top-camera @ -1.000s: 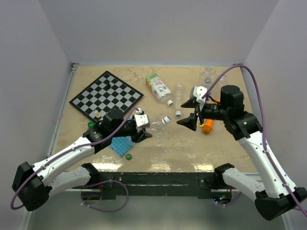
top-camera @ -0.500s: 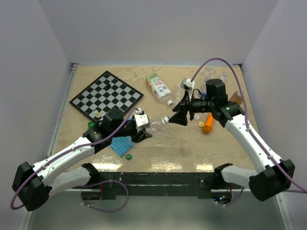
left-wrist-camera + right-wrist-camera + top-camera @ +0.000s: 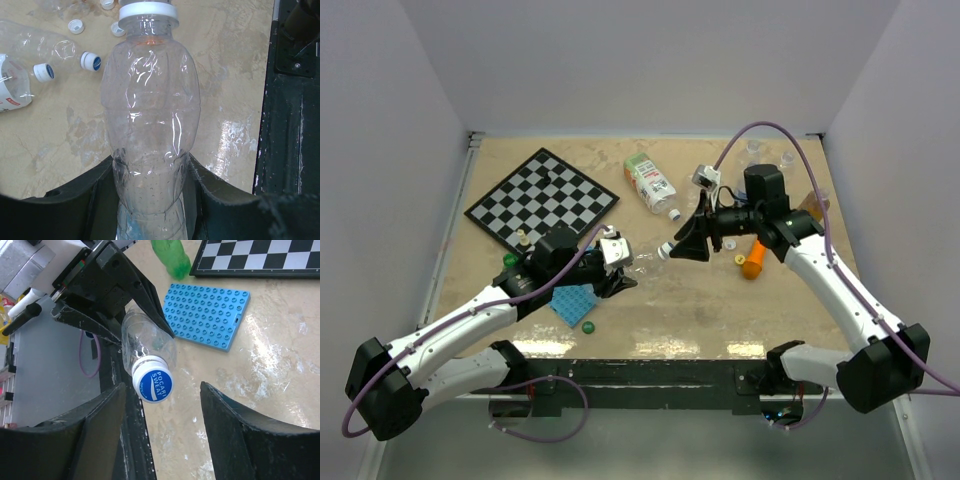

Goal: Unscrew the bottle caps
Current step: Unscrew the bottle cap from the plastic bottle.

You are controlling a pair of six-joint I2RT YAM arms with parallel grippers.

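My left gripper (image 3: 618, 272) is shut on the lower body of a clear plastic bottle (image 3: 150, 110) and holds it off the table, neck pointing right. The bottle's white cap with a blue top (image 3: 152, 379) is on the neck. In the top view that cap (image 3: 666, 250) lies just at the tips of my right gripper (image 3: 683, 246). The right wrist view shows the right gripper (image 3: 162, 405) open, one jaw on each side of the cap. The cap is nearer the left jaw, with a gap on both sides.
A chessboard (image 3: 542, 198) lies at the back left, and a blue studded plate (image 3: 575, 303) and a small green cap (image 3: 587, 326) lie under the left arm. A labelled bottle (image 3: 650, 183), another clear bottle (image 3: 50, 45), loose caps (image 3: 76, 26) and an orange toy (image 3: 752, 260) lie mid-table.
My right gripper has swung left and turned toward the held bottle, so its jaws now flank the cap, standing a little narrower. The left arm and bottle have not moved.
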